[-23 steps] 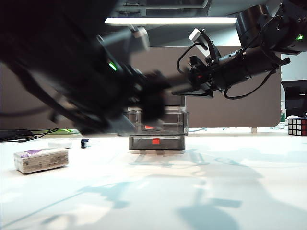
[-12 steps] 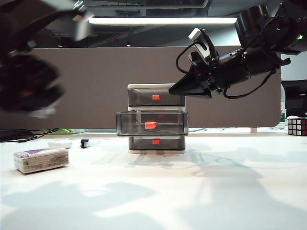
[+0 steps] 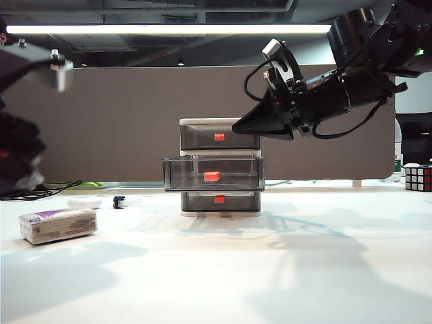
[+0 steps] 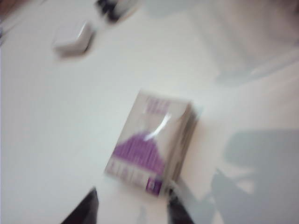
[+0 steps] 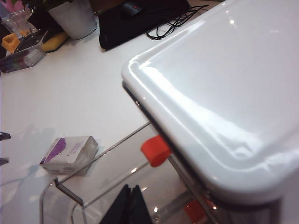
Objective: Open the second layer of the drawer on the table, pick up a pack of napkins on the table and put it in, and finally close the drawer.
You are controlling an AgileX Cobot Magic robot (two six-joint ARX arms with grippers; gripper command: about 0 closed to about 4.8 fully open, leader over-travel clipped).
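Now left pincer [image 4: 133,210] part-open above napkin pack [image 4: 150,142], empty — right pincer [image 5: 130,203] shut over open 2nd drawer [image 3: 213,173].

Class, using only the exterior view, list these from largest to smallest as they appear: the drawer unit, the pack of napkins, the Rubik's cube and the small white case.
1. drawer unit, clearly largest.
2. pack of napkins.
3 and 4. Rubik's cube and small white case: they look alike; the cube is cut off at the frame edge, so I leave them unranked.

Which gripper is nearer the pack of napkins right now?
Left. The left gripper hangs open just above the pack of napkins; the right gripper, shut, is by the drawer top, well away.
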